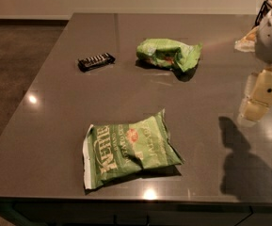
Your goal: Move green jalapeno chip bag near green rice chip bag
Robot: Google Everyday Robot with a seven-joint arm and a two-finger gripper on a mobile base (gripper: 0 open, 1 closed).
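Above the glossy grey table beside a brown floor, the tool hovers far right, opening unclear.
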